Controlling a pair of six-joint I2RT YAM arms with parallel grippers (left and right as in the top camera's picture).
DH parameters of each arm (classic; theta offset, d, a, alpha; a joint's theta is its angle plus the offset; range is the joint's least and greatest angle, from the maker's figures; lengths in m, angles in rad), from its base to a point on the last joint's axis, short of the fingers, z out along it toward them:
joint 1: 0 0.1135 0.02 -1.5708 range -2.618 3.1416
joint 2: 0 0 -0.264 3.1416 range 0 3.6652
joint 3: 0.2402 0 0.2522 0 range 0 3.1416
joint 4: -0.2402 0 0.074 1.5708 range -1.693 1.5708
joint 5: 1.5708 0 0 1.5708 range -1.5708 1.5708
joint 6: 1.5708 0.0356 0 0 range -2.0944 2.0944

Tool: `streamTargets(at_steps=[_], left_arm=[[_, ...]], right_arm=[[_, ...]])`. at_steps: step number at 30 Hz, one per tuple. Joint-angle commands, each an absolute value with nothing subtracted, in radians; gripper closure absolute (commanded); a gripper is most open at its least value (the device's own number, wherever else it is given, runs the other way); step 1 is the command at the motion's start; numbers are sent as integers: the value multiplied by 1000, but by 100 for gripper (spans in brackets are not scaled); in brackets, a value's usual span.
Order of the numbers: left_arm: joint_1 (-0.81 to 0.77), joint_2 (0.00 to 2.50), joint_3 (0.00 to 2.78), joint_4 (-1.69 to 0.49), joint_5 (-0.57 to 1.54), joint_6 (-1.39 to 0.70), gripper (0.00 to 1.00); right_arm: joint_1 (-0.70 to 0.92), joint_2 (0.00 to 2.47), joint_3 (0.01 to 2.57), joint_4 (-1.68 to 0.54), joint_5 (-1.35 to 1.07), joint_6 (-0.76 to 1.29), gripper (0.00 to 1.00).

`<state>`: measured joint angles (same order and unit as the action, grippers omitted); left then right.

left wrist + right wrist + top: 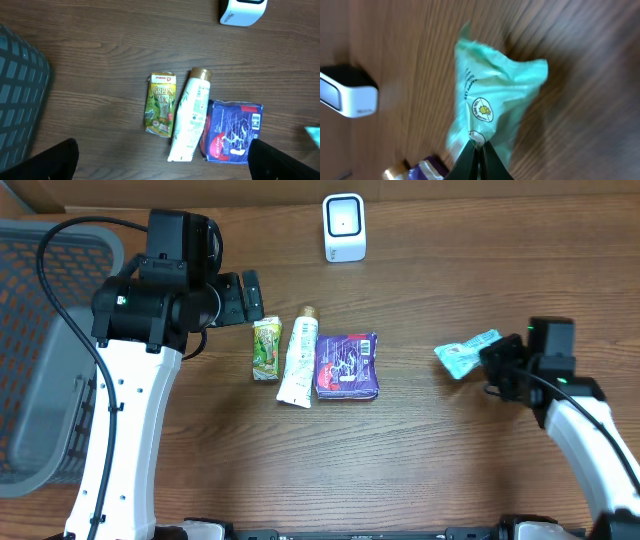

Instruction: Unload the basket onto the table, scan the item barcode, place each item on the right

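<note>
Holding the mint-green packet (490, 100) by one edge in the clenched right gripper (476, 150), well right of the white barcode scanner (344, 227), seemingly for presenting its code there. Hovering spread wide with the left gripper (252, 297) near the waiting row: sachet (161, 104) reading "POKKA GREEN TEA", cream tube (191, 117), purple pack (232, 131) marked "Carefree". Showing on the packet a line of lettering, part of a second round emblem and a round yellow emblem, its print too small for reading.

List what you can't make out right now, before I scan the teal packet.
- Teal packet barcode: none shows in the right wrist view; the shut right jaws cover its lower edge; overhead it is too small.
- Scanner: partly cut off by the frame edge in both wrist views.
- Basket: cropped by the overhead view's left edge.
</note>
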<state>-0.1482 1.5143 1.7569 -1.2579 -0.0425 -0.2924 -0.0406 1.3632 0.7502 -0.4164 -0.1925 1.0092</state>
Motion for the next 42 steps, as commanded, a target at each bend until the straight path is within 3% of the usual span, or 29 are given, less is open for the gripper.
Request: streamTargets(at_steps=[1, 4, 7, 8, 14, 25, 31, 42], left_arm=[[-144, 1519, 1774, -1257, -56, -299, 0], [-144, 1519, 1774, -1257, -56, -299, 0], [-144, 1519, 1774, -1257, -56, -299, 0], [-144, 1519, 1774, -1257, -56, -299, 0], [-144, 1519, 1774, -1257, -56, -299, 0], [-144, 1519, 1774, -1257, -56, -299, 0], [-144, 1519, 1774, -1257, -56, -299, 0], [-144, 1519, 1774, -1257, -55, -299, 0]], right_arm=[[21, 1420, 751, -373, -184, 1025, 89], [62, 1450, 751, -357, -184, 1004, 79], [70, 1440, 768, -337, -236, 827, 39], [62, 1434, 790, -349, -273, 760, 32], [-33, 1432, 979, -567, -377, 437, 16], [-234, 1569, 1066, -847, -431, 175, 14], [-284, 1704, 1066, -868, -451, 102, 23], [-314, 1811, 1037, -771, -525, 70, 23]])
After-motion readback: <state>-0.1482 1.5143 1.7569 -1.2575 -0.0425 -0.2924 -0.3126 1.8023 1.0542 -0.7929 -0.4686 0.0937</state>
